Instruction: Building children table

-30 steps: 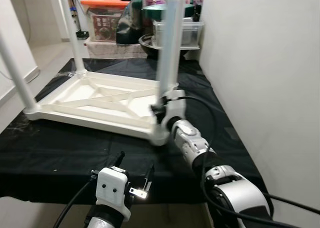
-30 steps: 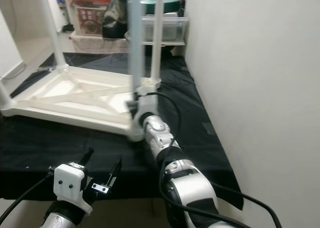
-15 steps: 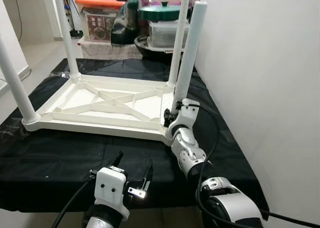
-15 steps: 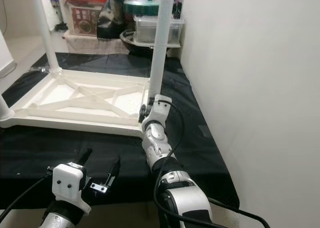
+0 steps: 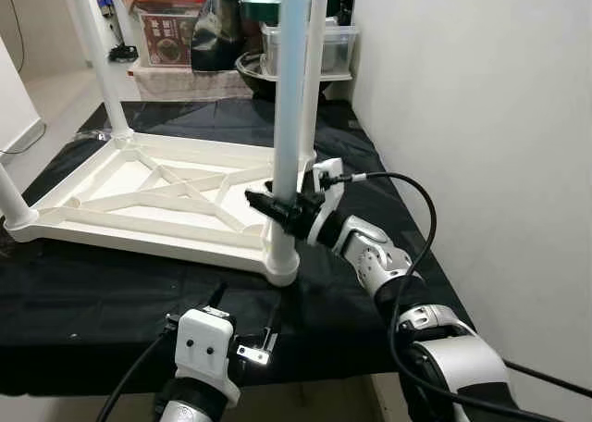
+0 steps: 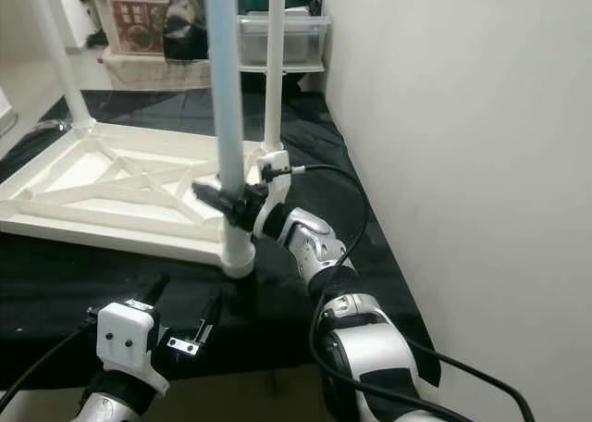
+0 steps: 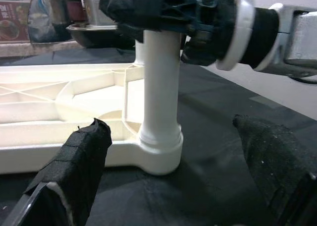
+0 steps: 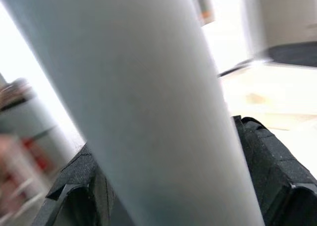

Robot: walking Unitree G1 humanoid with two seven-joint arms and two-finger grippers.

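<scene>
My right pincer [image 5: 277, 206] is clamped around the near-right table leg [image 5: 290, 117], partway up its shaft, well above the collar where the leg enters its corner socket [image 5: 281, 265]. The leg's long axis runs straight up from the upturned white tabletop [image 5: 139, 200], and my fingers cross it level, reaching in from the right side. In the right wrist view the pale shaft sits between both black pads [image 8: 262, 171].

The tabletop lies underside up on the black-draped bench [image 5: 111, 292], its gripped corner nearest the bench's front edge and toward the right end. The other legs stand at the far-right [image 5: 314, 70] and far-left [image 5: 88, 52] corners, and one more at the near-left corner [image 5: 11, 195].

My left pincer [image 5: 245, 325] hovers beyond the front edge, parted wide and holding nothing. Its wrist view looks straight at the socket collar [image 7: 159, 141], with one pad [image 7: 84, 156] on either side of that line of sight but well short of it.

I judge the next move to be a twist or a downward press along the leg's axis to seat it. The right arm already has it; the left is next nearest and could steady the corner. The wall [image 5: 481, 117] stands close on the right, so my elbow has little room there; above the leg and toward the front edge the way is open.
</scene>
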